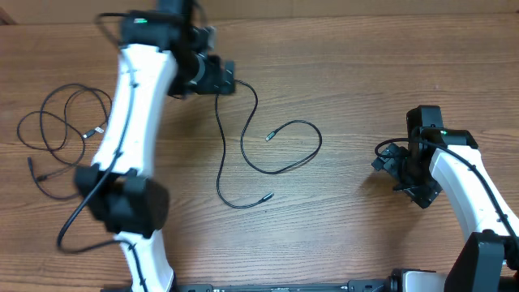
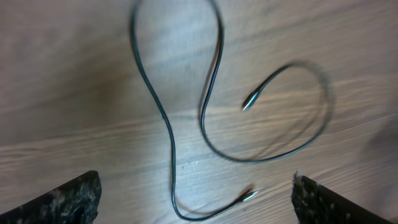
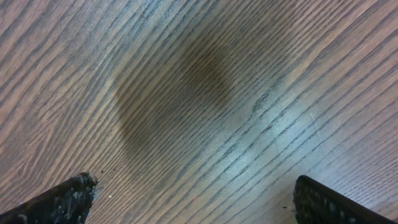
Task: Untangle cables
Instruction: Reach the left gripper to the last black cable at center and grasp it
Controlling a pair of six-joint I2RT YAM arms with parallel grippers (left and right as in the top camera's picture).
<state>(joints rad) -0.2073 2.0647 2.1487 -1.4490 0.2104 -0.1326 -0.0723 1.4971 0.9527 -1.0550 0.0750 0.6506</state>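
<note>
Brown wood-grain surface (image 1: 365, 65). A loose cable (image 1: 229, 154) lies at its centre in an S-curve, long axis running from my left claw (image 2: 196, 202) back toward my base, and its two plug ends sit one beyond the other. A cable coil (image 1: 61, 134) lies far left, well apart. My left claw is spread wide above the loose cable, gripping nothing. My right claw (image 3: 196, 202) is spread wide over bare wood, touching nothing.

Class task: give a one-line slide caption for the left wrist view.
Open left gripper hovers over one loose black cable curving across the wooden table, both plugs free.
</note>
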